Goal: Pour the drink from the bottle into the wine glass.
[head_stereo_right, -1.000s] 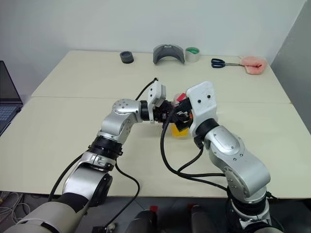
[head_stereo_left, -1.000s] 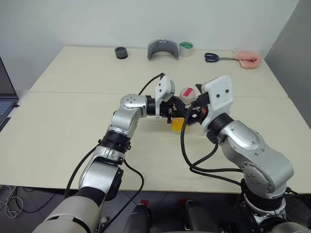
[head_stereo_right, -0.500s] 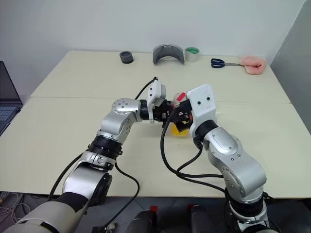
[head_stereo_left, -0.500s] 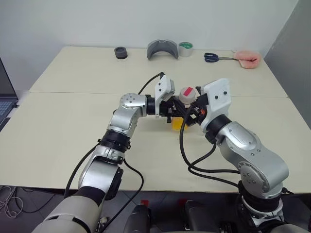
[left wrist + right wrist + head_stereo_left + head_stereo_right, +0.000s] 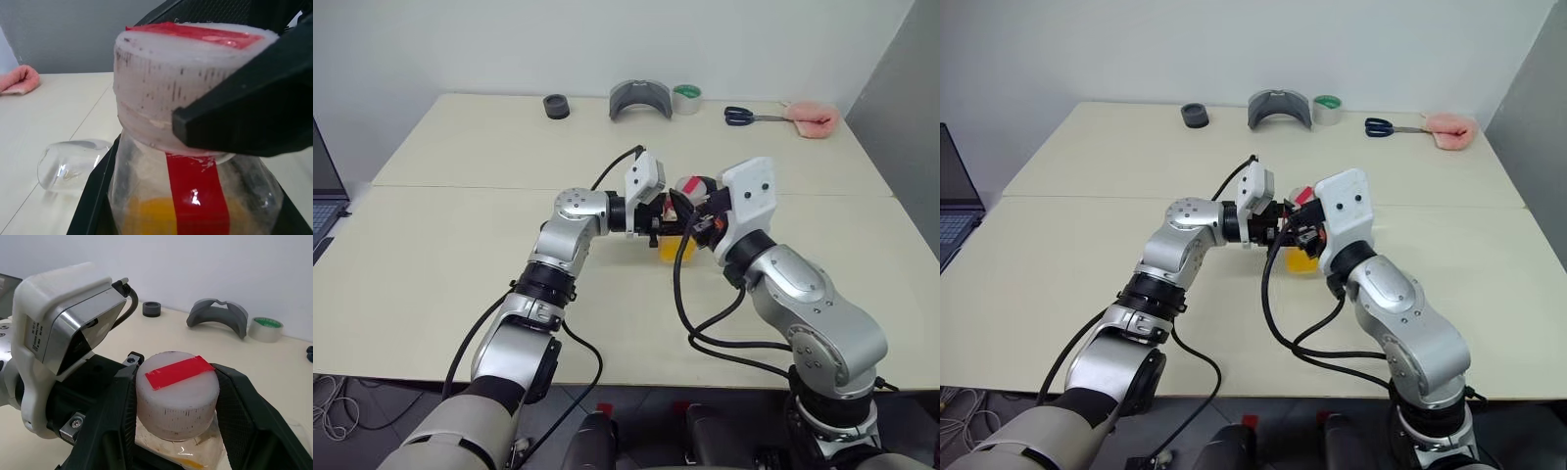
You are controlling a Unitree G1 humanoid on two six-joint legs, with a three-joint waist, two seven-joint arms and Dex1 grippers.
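Bottles number one: a small clear plastic bottle [image 5: 195,196] with a red vertical label strip and a pale cap [image 5: 177,391] crossed by red tape, held upright in the air over the middle of the cream table [image 5: 440,245]. One pool of orange-yellow drink [image 5: 146,215] fills its lower part. One clear wine glass [image 5: 73,164] lies on its side on the table just beyond the bottle, toward the right. Two grippers meet at the bottle. The left gripper [image 5: 664,223] reaches in from the left with its black fingers clenched on the bottle's body below the cap. The right gripper [image 5: 177,401] comes from the near right, its two black fingers [image 5: 244,416] flanking the cap on either side, pressed against or just beside it; whether they grip it I cannot tell. Along the far edge lie one black ring [image 5: 557,106], one grey curved piece [image 5: 641,99], one tape roll [image 5: 687,98], one pair of scissors [image 5: 749,117] and one pink cloth [image 5: 813,119].
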